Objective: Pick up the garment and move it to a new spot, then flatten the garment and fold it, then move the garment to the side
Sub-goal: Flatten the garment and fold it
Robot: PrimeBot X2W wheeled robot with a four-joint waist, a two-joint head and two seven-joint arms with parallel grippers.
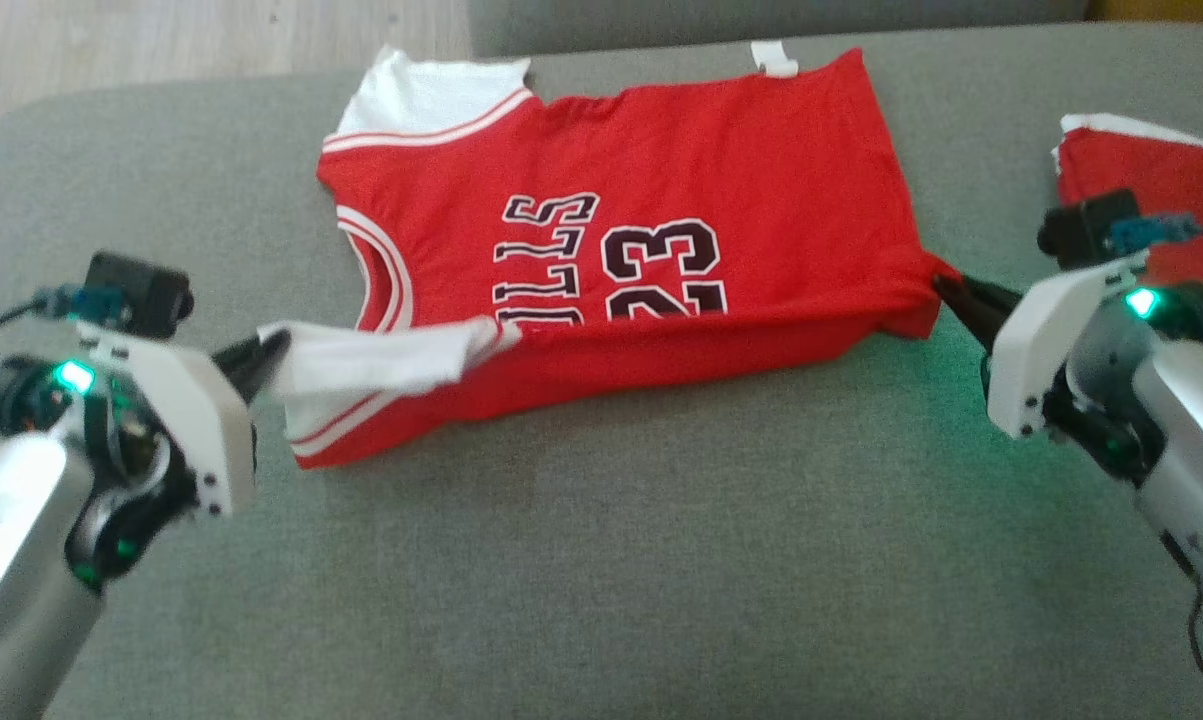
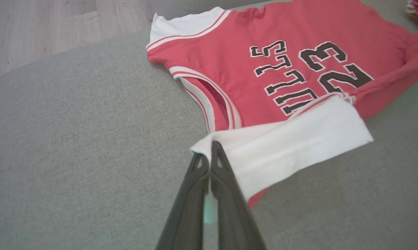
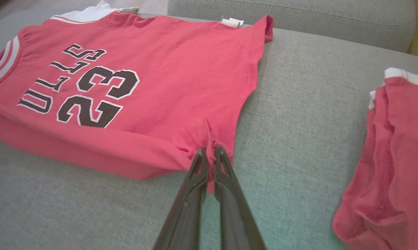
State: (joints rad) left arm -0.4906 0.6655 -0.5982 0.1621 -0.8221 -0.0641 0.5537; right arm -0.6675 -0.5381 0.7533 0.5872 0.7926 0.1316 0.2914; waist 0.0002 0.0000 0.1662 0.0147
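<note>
The garment (image 1: pixel 761 170) folds over itself, covering part of its lettering (image 1: pixel 661 262).

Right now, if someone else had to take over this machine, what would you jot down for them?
Left gripper: shut on the jersey at its white sleeve.
Right gripper: shut on its hem corner.
Jersey lies flat on the grey cushion, near edge turned over the lettering.
Fold begun, not finished; the move to the side is left.
Another red garment lies at the right.
</note>
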